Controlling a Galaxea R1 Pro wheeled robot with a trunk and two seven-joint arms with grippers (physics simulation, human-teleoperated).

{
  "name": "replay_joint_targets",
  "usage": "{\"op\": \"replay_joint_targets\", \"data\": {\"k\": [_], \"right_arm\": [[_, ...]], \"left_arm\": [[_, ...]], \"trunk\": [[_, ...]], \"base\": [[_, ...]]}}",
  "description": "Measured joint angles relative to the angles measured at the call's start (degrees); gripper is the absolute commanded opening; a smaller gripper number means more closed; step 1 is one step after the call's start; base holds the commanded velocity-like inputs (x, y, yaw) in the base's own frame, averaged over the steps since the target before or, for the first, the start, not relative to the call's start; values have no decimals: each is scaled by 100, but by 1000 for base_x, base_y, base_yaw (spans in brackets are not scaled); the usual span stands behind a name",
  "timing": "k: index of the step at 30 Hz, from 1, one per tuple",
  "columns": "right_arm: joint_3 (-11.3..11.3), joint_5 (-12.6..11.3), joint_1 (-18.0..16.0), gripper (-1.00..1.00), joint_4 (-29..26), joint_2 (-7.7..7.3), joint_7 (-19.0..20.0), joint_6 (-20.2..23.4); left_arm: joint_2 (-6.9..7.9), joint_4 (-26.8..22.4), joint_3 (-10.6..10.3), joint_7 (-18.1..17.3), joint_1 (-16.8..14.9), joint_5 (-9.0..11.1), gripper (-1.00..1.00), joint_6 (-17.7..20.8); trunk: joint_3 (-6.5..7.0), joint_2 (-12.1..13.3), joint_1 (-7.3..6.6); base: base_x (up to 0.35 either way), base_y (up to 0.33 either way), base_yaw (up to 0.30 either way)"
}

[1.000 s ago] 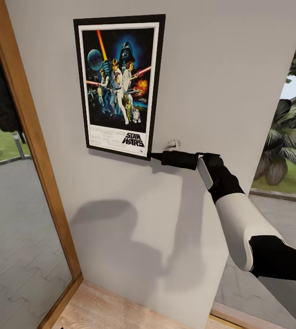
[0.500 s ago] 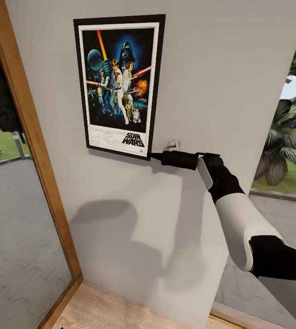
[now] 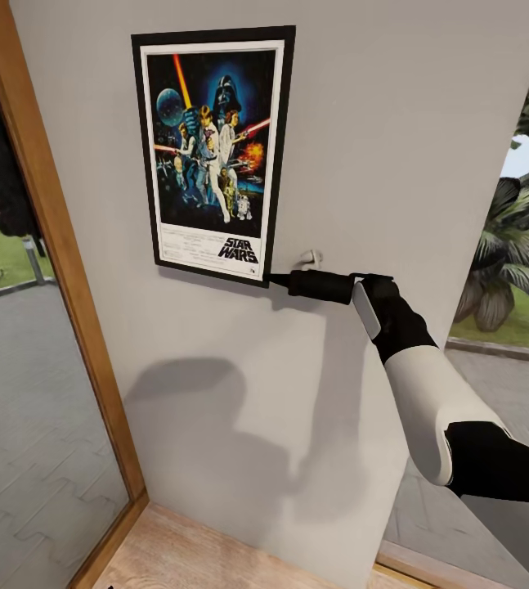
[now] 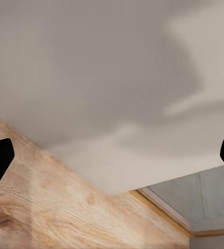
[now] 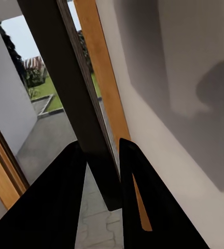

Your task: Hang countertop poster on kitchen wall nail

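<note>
While the poster (image 3: 212,154) is held off the grey wall (image 3: 411,147) with its frame upright, the hang looks not yet done. That's my read, not confirmed: the nail behind it is hidden.

- Right gripper (image 3: 279,281) reaches in from the right and meets the frame's bottom right corner. In the right wrist view, the two dark fingers (image 5: 65,202) pinch the frame's dark edge between them, so it's pressed onto the poster, not released.
- A small white fitting (image 3: 309,260) sticks out of the wall just above the gripper body; could be a nail or hook, can't tell.
- Left gripper (image 4: 112,155): fingertips sit at the far edges of its wrist view, spread wide, nothing between them. It points at the wall base and wooden floor (image 4: 55,207).

Left to do, as I judge it: bring the poster to the wall and onto the nail, let go, back the right arm off, check that the poster holds on its own.

Containers: none here. Just wall, wood window frame (image 3: 60,245), floor.
</note>
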Motion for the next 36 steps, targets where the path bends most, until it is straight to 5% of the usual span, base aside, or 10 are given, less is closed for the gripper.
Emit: {"op": "replay_joint_targets", "data": {"k": [9, 11, 36], "right_arm": [[0, 19, 98, -100, -47, 8, -26, -79], [154, 63, 202, -100, 234, 17, -17, -556], [277, 74, 381, -100, 245, 14, -98, -554]], "left_arm": [[-1, 1, -1, 0, 0, 0, 100, 0], [0, 1, -1, 7, 0, 0, 100, 0], [-1, 0, -1, 17, 0, 0, 100, 0]], "trunk": [[1, 3, 1], [1, 4, 2], [0, 10, 4]], "base": [[0, 0, 0], [0, 0, 0], [0, 0, 0]]}}
